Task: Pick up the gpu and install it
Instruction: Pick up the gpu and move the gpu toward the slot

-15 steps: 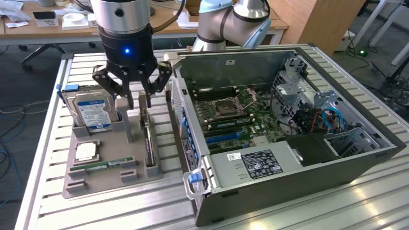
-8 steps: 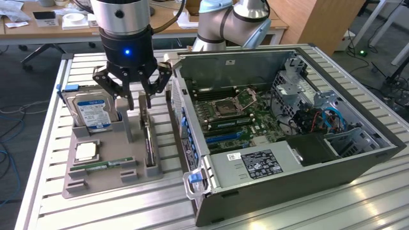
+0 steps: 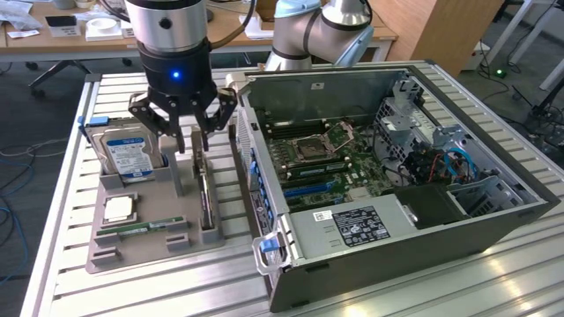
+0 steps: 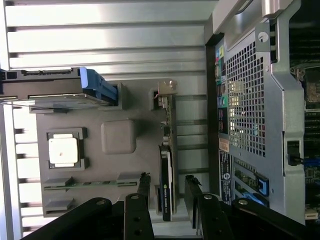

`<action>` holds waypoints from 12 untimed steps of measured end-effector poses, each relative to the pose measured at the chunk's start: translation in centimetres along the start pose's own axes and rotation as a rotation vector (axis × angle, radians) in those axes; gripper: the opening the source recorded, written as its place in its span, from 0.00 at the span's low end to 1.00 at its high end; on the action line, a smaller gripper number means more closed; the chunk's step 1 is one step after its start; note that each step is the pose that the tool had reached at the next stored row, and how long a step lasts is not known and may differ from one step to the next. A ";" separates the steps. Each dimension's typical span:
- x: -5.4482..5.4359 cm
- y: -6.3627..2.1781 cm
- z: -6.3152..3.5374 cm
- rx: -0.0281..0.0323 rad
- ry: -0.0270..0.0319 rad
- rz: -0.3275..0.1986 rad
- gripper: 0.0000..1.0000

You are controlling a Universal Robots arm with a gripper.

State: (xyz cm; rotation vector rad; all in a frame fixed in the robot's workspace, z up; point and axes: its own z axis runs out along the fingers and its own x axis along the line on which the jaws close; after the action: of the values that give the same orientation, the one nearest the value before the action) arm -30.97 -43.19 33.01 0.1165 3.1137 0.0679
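The gpu (image 3: 205, 193) stands on edge in a slot of the grey tray (image 3: 150, 254), a thin dark card with a green board edge. My gripper (image 3: 194, 144) hangs just above its middle, close to the open computer case (image 3: 379, 172). In the wrist view the gpu (image 4: 167, 150) runs lengthwise, its silver bracket at the far end. The gripper (image 4: 168, 189) is open and straddles the card. Each of the black fingers (image 4: 144, 186) keeps a visible gap from the card, so nothing is held.
The tray also holds an upright hard drive (image 3: 126, 155), a CPU (image 3: 119, 208) and a green memory stick (image 3: 141, 228). The case lies open with its motherboard (image 3: 317, 172) facing up, right beside the tray. All of it rests on a slatted metal table (image 3: 493, 284).
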 end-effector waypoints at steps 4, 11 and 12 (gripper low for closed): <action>0.0 -0.01 0.26 0.0000 0.0000 0.000 0.42; 0.0 -0.01 0.34 0.0000 0.0001 0.000 0.42; 0.0 -0.01 0.38 -0.0001 -0.0001 0.000 0.42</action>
State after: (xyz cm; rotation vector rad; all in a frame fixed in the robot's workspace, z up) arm -30.97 -43.19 32.63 0.1166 3.1135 0.0680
